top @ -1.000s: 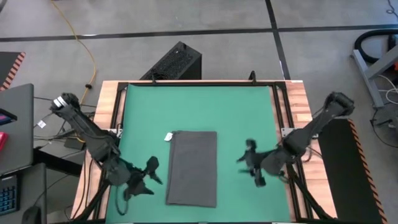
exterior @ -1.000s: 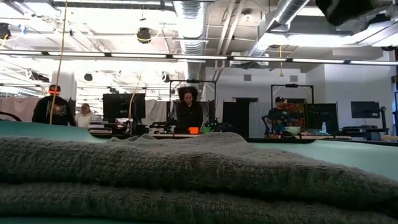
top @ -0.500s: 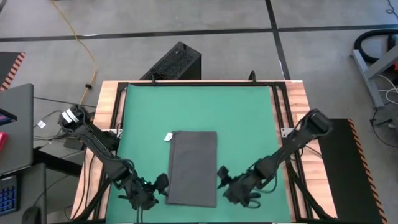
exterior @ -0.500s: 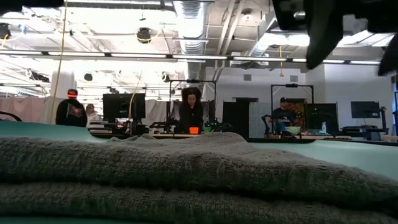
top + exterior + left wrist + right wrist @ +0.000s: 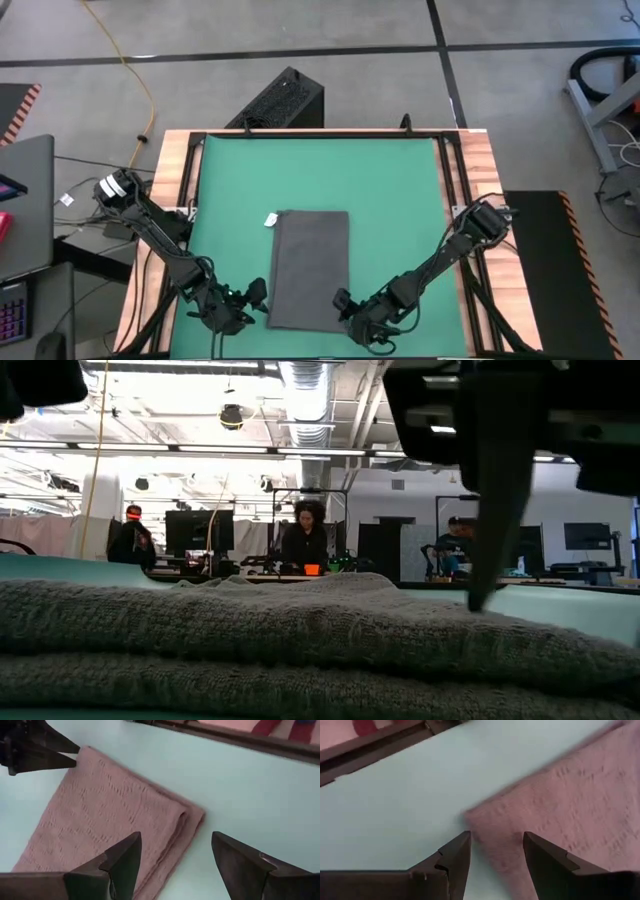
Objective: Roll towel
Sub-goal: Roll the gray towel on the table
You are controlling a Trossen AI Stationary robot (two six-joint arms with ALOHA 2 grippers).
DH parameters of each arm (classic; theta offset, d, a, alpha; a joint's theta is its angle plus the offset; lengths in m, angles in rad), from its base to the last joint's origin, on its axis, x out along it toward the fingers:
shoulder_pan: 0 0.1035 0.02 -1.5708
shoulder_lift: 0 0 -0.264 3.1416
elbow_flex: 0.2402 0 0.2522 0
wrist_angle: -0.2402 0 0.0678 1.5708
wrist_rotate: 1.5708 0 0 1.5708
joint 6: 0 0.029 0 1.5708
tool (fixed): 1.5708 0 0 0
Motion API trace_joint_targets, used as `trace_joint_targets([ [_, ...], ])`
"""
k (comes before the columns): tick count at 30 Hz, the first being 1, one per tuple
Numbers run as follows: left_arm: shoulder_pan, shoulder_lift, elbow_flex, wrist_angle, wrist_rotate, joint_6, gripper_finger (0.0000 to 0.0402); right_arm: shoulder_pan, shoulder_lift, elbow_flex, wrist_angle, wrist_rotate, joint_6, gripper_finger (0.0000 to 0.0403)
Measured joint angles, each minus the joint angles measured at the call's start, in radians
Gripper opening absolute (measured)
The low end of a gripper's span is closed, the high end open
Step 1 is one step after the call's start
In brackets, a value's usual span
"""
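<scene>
The left gripper (image 5: 255,295) is low over the green mat (image 5: 390,190), with its two fingers (image 5: 122,862) spread apart and nothing between them. Just in front of it, a little to its inner side, lies the near left corner of the towel (image 5: 309,268). The right gripper (image 5: 343,303) is at the opposite near corner, also with the fingers (image 5: 455,855) apart and empty; the towel corner sits right before the gap, but a grasp is not made.

The towel lies flat between the two grippers and extends away from them. It is folded to a long rectangle, and its long axis runs from the near edge of the table toward the far edge. The small white tag (image 5: 269,220) is at the far left corner, well away from both grippers.

In the low view the towel (image 5: 300,640) fills the foreground as two stacked layers, and one dark finger (image 5: 490,510) comes down to it.
</scene>
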Motion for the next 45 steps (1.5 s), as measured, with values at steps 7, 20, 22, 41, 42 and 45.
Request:
trace_joint_targets([
  [7,0.002,0.0,-0.049,0.06,-0.016,0.051,0.0231,0.006,0.003,0.006,-0.002,0.003,0.011,0.0205],
  [20,0.003,0.055,-0.104,0.212,0.029,0.168,0.0231,-0.017,0.002,0.006,-0.019,0.003,0.063,0.0205],
  [22,0.01,0.093,-0.101,0.239,-0.001,0.187,0.0231,-0.017,0.002,0.006,-0.018,0.003,0.063,0.0205],
  [41,0.058,0.212,-0.096,0.404,-0.03,0.36,0.0231,-0.02,0.041,0.009,-0.004,0.003,0.109,0.02],
  [42,0.063,0.212,-0.096,0.404,-0.024,0.355,0.0231,-0.019,0.046,0.009,-0.001,0.001,0.109,0.0199],
  [45,0.073,0.211,-0.096,0.392,-0.014,0.336,0.0228,-0.014,0.037,0.009,-0.048,0.004,0.154,0.0199],
])
